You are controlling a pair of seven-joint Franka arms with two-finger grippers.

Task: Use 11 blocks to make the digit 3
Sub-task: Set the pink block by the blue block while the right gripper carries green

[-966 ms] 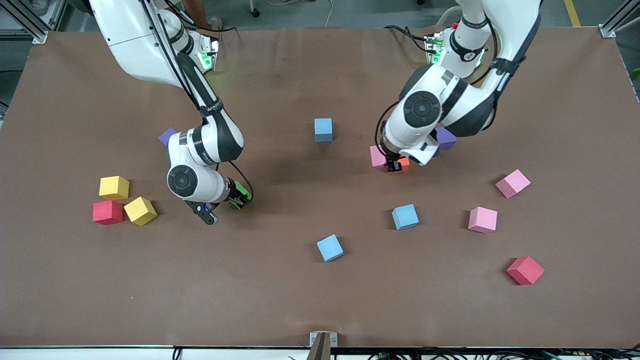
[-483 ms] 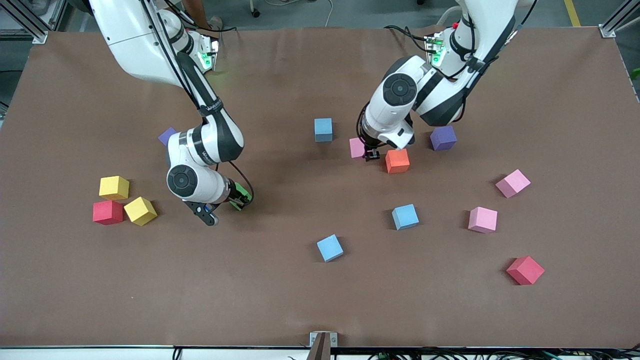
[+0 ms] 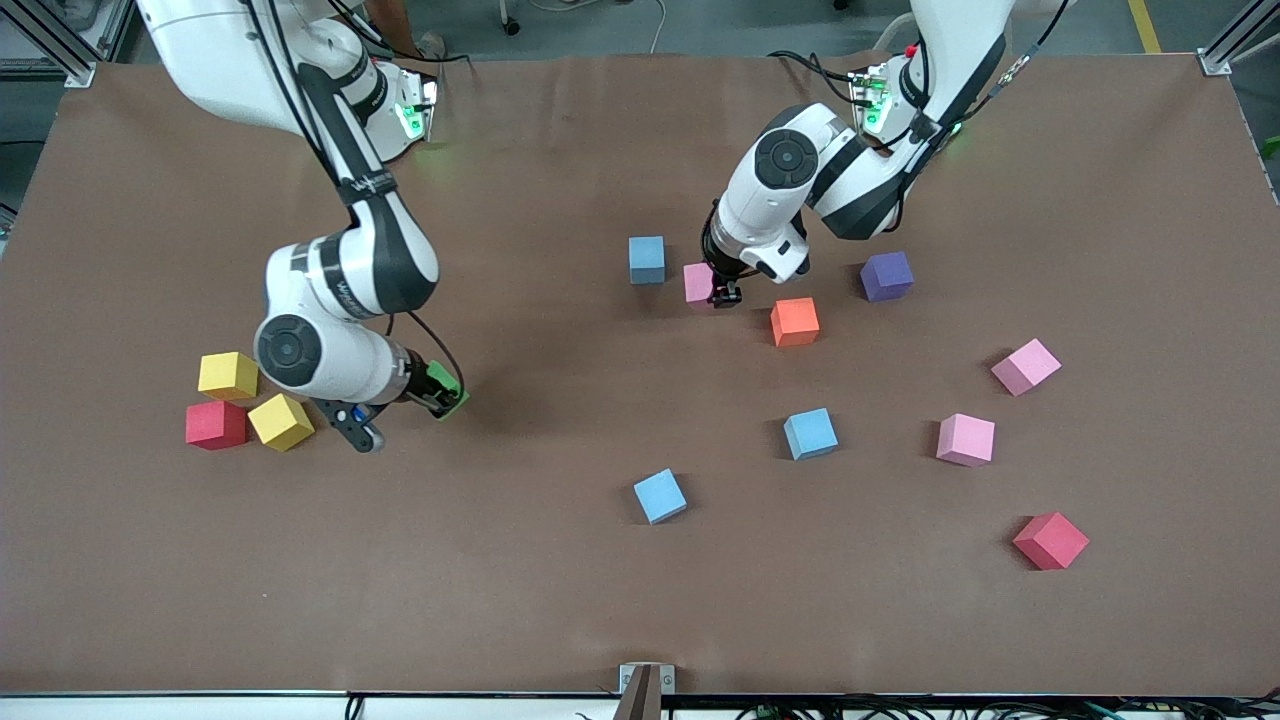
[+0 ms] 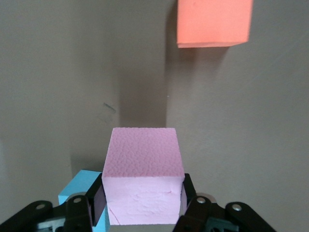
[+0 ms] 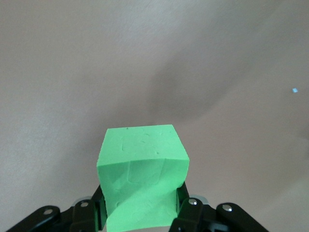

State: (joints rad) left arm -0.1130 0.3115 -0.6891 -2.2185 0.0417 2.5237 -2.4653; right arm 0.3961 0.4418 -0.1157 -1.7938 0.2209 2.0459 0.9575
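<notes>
Across the brown surface [image 3: 560,600] the blocks lie loose and well apart, so no digit 3 is built yet. Both arms are at work, each carrying one cube.

The right arm reaches down toward its own end of the surface, and the right pincer [image 3: 442,393] is clamped on a green block [image 3: 447,386]; the right wrist view shows that green block [image 5: 142,176] squeezed between the two fingers, tilted slightly, with bare surface under it. It hangs just beside a cluster of two yellow blocks [image 3: 228,375] and a red block [image 3: 215,424], which sit close together.

The left arm bends toward the middle, and the left pincer [image 3: 722,290] grips a pink block [image 3: 697,282]. In the left wrist view the pink block [image 4: 141,181] sits squarely between the fingers, with a blue block [image 4: 79,191] just beside it and an orange block [image 4: 214,21] farther off. My judgement is that pink is being brought next to blue to start a bar of the figure, held squarely so that the faces can meet flush.

Waiting on the surface are the purple block [image 3: 886,276], two more blue blocks [image 3: 810,433], two pink ones [image 3: 1025,366] and another red one [image 3: 1050,541].
</notes>
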